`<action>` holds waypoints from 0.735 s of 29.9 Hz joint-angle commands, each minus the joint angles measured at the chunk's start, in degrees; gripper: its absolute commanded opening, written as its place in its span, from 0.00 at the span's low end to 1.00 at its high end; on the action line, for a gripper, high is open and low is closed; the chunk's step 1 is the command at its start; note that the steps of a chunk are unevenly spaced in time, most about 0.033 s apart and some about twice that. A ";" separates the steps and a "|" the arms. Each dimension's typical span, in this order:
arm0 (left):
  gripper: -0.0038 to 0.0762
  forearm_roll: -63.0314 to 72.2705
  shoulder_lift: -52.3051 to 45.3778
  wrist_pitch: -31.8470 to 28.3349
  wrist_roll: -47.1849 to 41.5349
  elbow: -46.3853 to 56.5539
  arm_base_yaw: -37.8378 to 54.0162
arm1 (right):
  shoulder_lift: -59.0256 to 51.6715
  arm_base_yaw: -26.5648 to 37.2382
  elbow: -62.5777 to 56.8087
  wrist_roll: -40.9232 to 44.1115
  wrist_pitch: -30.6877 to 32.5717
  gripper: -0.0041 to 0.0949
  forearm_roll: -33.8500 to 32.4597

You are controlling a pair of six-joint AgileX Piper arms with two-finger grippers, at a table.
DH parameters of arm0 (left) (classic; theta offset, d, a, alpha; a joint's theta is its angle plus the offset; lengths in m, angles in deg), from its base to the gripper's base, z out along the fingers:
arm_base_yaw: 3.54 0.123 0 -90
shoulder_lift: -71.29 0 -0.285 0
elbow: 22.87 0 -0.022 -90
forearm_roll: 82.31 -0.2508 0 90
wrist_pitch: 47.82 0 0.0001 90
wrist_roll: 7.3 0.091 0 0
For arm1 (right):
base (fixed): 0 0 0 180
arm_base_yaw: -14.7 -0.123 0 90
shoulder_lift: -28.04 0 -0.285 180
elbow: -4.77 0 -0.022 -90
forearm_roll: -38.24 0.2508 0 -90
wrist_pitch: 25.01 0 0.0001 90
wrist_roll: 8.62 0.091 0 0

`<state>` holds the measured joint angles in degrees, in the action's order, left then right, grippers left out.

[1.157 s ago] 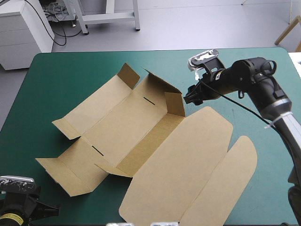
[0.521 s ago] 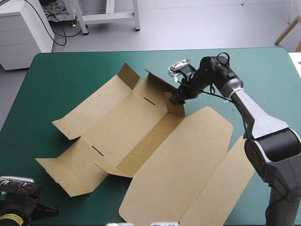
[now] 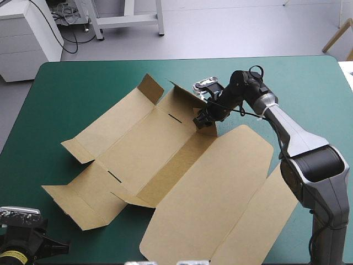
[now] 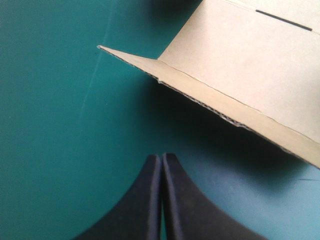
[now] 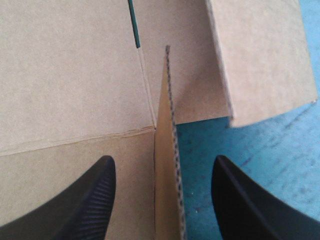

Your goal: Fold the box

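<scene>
The brown box [image 3: 149,149] lies open across the teal-green cover, its long far wall and end flaps partly raised. Its big rounded lid [image 3: 215,193] lies flat toward the near right. My right gripper [image 3: 202,120] is at the small upright end flap [image 3: 205,122] by the far right corner. In the right wrist view this flap [image 5: 166,195] stands edge-on between the fingers of the open right gripper [image 5: 163,159], touching neither. My left gripper [image 3: 55,245] rests near the table's near left corner. It is shut [image 4: 161,156], with the box's near left flap [image 4: 240,65] just ahead.
Bare teal-green cover [image 3: 77,88] shows at the far left and along the right side [image 3: 325,143] of the table. A raised end flap [image 3: 150,88] stands at the box's far corner.
My right gripper has moved left from beside the box's far right corner onto the upright end flap, which now stands between its fingers. The left gripper and the box have not moved.
</scene>
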<state>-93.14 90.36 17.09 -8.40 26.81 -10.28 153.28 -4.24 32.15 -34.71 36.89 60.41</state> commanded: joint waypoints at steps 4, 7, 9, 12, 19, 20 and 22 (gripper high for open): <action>0.04 -0.18 0.56 -2.87 -0.52 -1.15 -0.08 | -3.38 0.09 1.85 -1.00 -1.55 0.44 1.48; 0.04 -0.18 0.56 -2.87 -0.52 -1.15 -0.08 | -3.38 0.09 1.85 -2.45 -0.86 0.29 1.48; 0.04 -0.18 0.56 -2.87 -0.52 -1.15 -0.08 | -3.38 0.09 1.85 -3.22 -0.36 0.15 1.48; 0.04 -0.18 0.56 -2.87 -0.52 -1.15 -0.08 | -3.38 0.09 1.85 -4.02 -0.03 0.03 1.48; 0.04 -0.18 0.56 -2.87 -0.52 -1.15 -0.08 | -3.38 0.09 1.85 -10.08 -0.04 0.03 1.48; 0.04 -0.18 0.56 -2.87 -0.52 -1.15 -0.08 | -3.38 0.09 1.85 -11.96 -0.05 0.03 1.48; 0.04 -0.18 0.56 -2.87 -0.52 -1.15 -0.08 | -3.38 0.09 1.85 -14.95 -0.27 0.03 1.48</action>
<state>-93.14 90.36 17.09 -8.40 26.81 -10.28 153.28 -4.24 32.15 -44.62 37.73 60.90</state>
